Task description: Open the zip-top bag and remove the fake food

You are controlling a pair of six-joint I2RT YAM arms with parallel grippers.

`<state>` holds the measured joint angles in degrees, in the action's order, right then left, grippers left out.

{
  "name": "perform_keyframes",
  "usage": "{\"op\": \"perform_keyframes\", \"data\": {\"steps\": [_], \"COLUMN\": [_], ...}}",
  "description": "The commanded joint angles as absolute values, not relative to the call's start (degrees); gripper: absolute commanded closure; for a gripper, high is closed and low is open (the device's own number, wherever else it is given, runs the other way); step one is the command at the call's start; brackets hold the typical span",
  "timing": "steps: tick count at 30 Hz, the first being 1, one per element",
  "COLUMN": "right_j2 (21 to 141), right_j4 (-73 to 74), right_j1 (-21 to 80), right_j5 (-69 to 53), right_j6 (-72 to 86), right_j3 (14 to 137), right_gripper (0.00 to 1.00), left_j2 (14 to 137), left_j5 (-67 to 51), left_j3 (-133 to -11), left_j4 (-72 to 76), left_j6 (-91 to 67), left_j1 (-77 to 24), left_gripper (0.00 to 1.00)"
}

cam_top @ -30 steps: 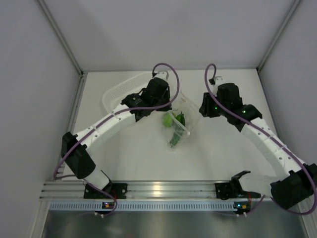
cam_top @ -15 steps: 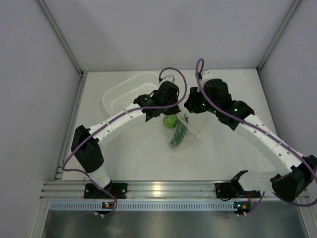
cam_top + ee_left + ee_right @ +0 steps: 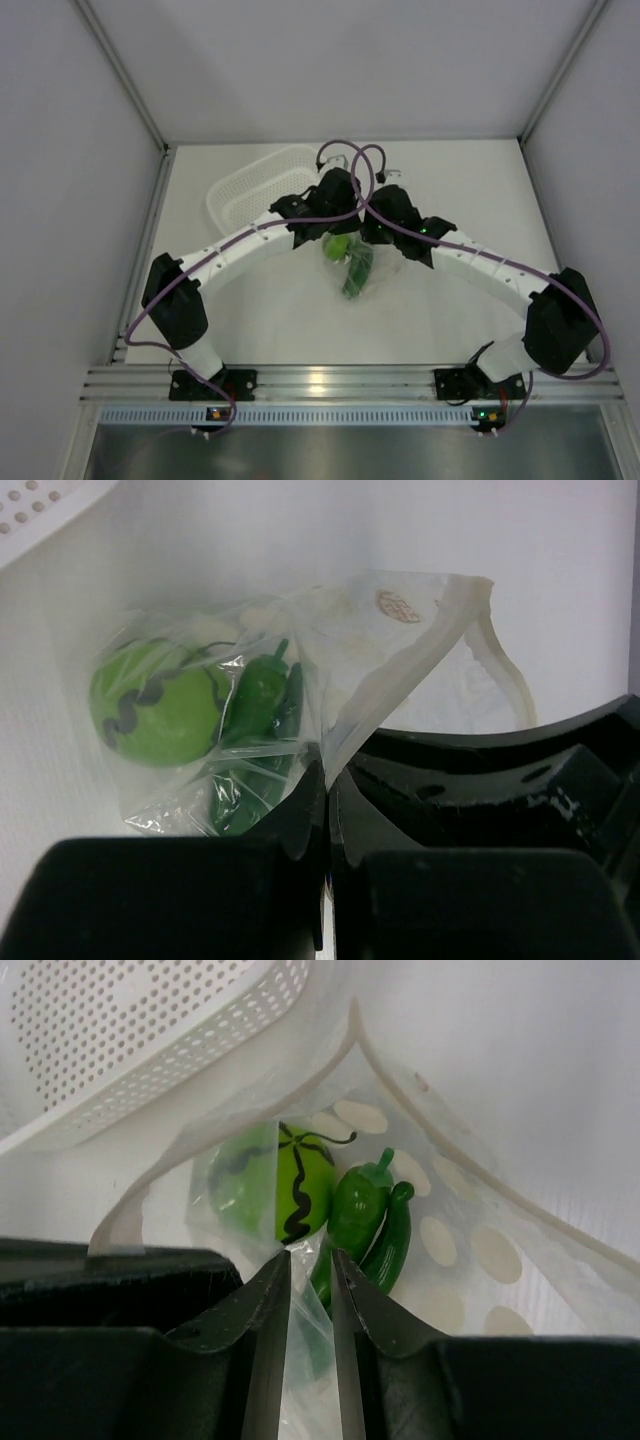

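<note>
Left hand (image 3: 325, 810) pinching one lip of zip-top bag (image 3: 400, 660); right hand (image 3: 310, 1290) at the bag's open mouth. Removal step. Next: taking out lime-green fruit (image 3: 275, 1190), pods (image 3: 375, 1225).

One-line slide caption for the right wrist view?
Right claw at the zip-top bag's open mouth, lime-green ball fruit and two dark green pods still inside, white basket behind.

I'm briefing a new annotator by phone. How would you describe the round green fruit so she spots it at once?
Start at the white basket at the table's far left, then look right to the clear zip-top bag between the two grippers. Inside lies the lime-green ball: round with wavy dark lines, unlike the slim dark green pods beside it.
</note>
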<state>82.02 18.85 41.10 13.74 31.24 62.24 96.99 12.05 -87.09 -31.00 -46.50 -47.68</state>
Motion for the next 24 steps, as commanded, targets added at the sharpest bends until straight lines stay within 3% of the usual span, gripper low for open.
{"op": "perform_keyframes", "data": {"steps": [1, 24], "right_j2": [84.0, 94.4], "right_j4": [11.1, 6.4], "right_j1": [42.1, 40.7], "right_j5": [18.0, 10.9], "right_j6": [35.4, 34.4], "right_j3": [61.7, 57.7], "right_gripper": [0.76, 0.75], "left_j2": [92.9, 85.4], "left_j5": [11.9, 11.4], "left_j3": [-84.9, -74.7], "left_j4": [-26.8, -18.9], "left_j6": [-48.2, -51.1], "left_j1": [-48.4, -48.4], "left_gripper": [1.00, 1.00]}}
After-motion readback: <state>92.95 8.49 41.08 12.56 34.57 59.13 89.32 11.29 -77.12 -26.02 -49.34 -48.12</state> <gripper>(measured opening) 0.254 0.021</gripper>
